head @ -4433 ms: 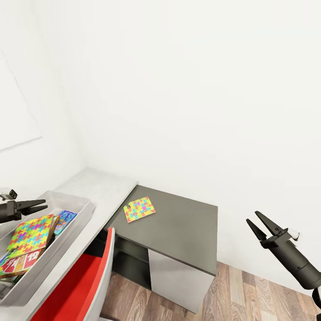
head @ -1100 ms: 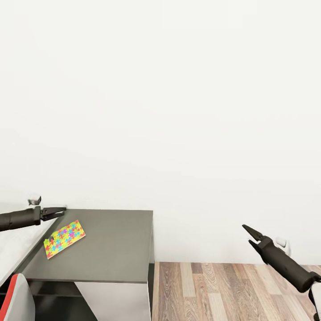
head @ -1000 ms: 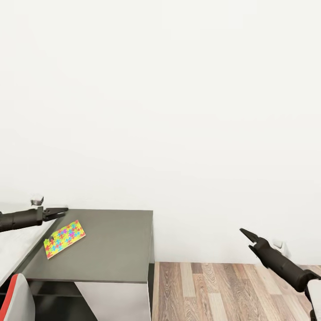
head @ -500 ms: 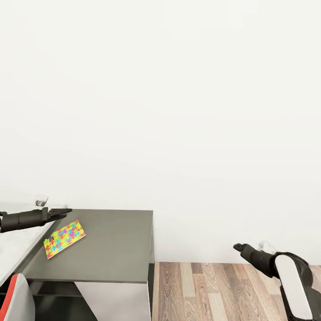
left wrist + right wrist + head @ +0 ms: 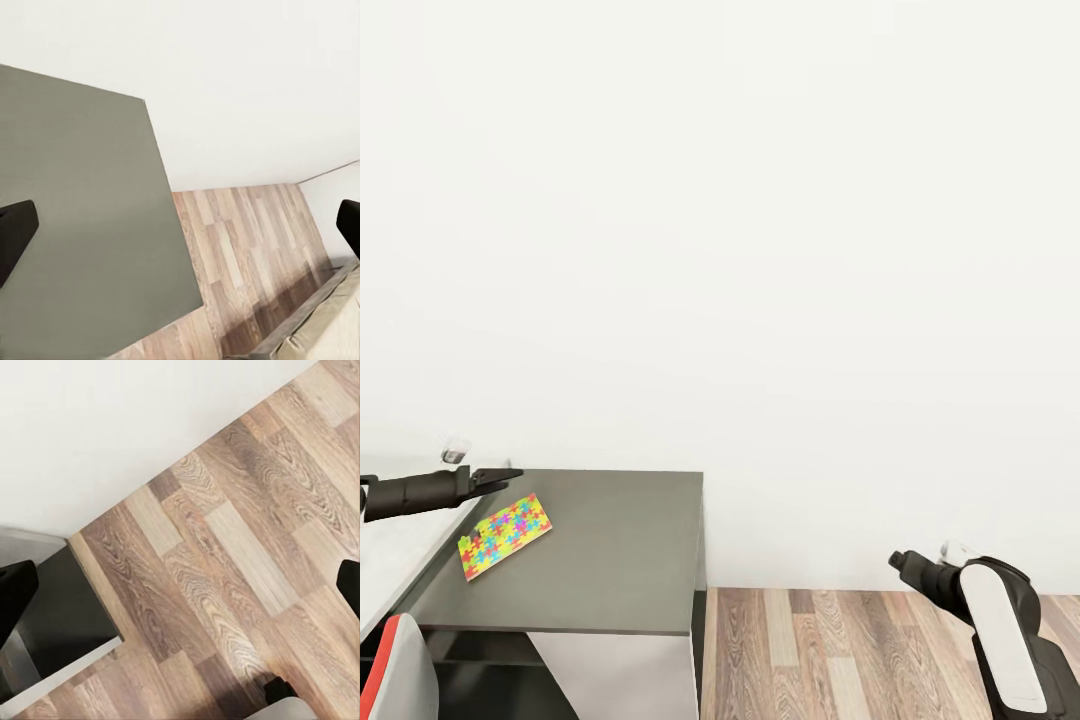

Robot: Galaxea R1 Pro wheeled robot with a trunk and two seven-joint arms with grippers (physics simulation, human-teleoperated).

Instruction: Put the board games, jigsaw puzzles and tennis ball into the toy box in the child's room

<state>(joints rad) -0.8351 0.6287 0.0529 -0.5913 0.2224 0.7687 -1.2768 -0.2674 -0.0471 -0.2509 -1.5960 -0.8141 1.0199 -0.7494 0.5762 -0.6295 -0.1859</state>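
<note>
One jigsaw puzzle [image 5: 505, 535], a thin square of multicoloured pieces, lies flat on the left part of the dark-grey side desk [image 5: 615, 550]. My left gripper [image 5: 508, 477] hovers open just beyond the puzzle, above the desk's back left corner. In the left wrist view its fingers [image 5: 15, 236] stand far apart over bare desk top. My right gripper [image 5: 900, 562] is open and empty, low over the wood floor to the right of the desk. A strip of the light-grey table [image 5: 390, 550] shows at far left. The toy box, board games and tennis ball are out of view.
A plain white wall [image 5: 760, 250] stands close behind the desk. Wood-plank floor [image 5: 840, 650] lies open to the desk's right. A red and white chair [image 5: 390, 670] sits at the lower left. A corner of the beige bed [image 5: 334, 330] shows in the left wrist view.
The head view has swung right since the oldest frame, taking the toy box out of sight. Over the last second my right arm folded and its gripper sank lower. The left gripper edged slightly right.
</note>
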